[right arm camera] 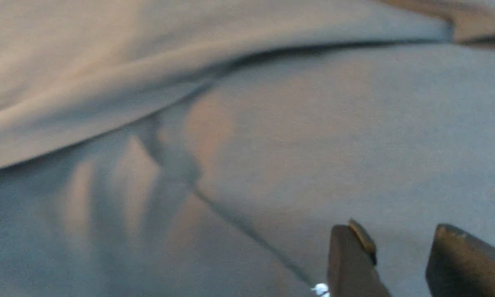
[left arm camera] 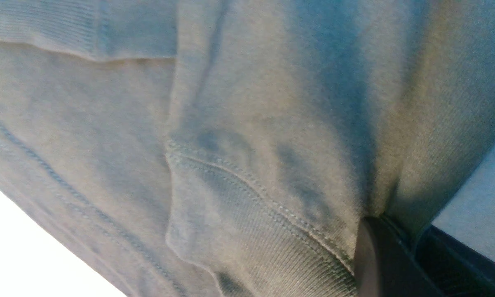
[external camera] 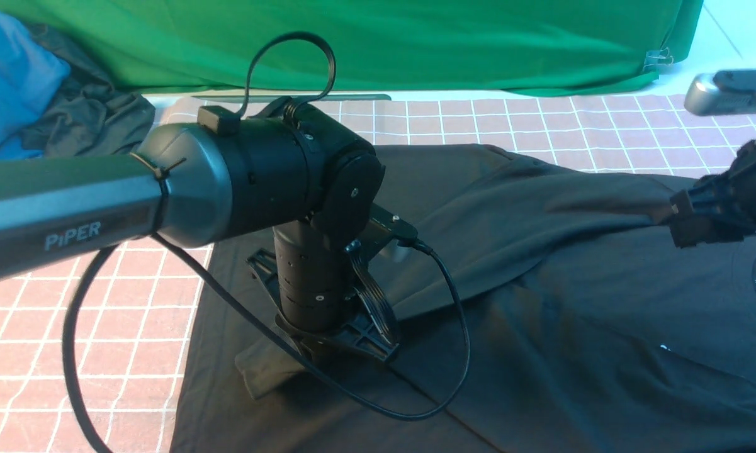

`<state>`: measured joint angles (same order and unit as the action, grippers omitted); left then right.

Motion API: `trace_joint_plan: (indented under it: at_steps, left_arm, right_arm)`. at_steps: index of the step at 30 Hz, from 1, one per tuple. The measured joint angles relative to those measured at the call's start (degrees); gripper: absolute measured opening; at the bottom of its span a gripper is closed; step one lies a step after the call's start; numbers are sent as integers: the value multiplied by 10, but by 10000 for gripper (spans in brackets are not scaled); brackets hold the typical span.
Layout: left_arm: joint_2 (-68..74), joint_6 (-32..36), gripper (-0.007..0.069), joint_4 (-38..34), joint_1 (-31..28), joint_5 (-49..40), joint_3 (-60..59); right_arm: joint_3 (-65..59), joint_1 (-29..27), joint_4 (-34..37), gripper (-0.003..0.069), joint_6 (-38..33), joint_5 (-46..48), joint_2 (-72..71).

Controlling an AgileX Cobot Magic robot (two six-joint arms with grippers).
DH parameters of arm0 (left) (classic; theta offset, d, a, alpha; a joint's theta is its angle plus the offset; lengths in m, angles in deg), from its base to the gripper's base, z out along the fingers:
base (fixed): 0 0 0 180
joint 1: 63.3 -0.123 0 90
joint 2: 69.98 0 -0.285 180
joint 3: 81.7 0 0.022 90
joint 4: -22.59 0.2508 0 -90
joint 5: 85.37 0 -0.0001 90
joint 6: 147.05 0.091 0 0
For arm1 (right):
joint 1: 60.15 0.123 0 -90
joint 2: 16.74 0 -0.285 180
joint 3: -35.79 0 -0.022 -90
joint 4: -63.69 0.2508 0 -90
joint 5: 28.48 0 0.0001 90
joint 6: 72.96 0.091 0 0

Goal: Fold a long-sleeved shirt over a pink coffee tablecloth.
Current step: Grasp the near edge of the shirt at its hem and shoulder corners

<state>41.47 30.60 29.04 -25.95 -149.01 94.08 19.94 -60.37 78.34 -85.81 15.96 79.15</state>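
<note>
Left gripper (left arm camera: 408, 255) pinched shut on ribbed cuff (left arm camera: 272, 247) of long-sleeved shirt (external camera: 541, 302). Right gripper (right arm camera: 402, 264) parted, empty. Likely soft, light; best gripped at hems.

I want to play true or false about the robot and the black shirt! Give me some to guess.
1. The long-sleeved shirt lies on a pink tablecloth with white squares. True.
2. The cloth hanging at the back is yellow. False: it is a green cloth.
3. The left end effector is pinching the shirt. True.
4. The right end effector is squeezed shut. False: its fingers stand apart, with nothing between them.
</note>
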Motion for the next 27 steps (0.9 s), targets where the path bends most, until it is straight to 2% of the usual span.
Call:
trace_joint_plan:
  at_steps: [3, 9, 12, 24, 26, 27]
  left_arm:
    - [0, -3, 29, 2, 0, 0, 0]
    - [0, -3, 29, 2, 0, 0, 0]
    - [0, -3, 29, 2, 0, 0, 0]
    - [0, -5, 29, 3, 0, 5, 0]
    - [0, -5, 29, 4, 0, 7, 0]
    - [0, -5, 29, 4, 0, 8, 0]
  right_arm:
    - [0, -19, 0, 316, 13, -25, 32]
    - [12, -36, -1, 409, 31, -117, 108]
    - [45, -37, 1, 430, 31, -143, 163]
    - [142, -37, 20, 435, 32, -170, 277]
    - [148, -37, 20, 411, 32, -182, 281]
    - [148, -37, 20, 374, 32, -190, 282]
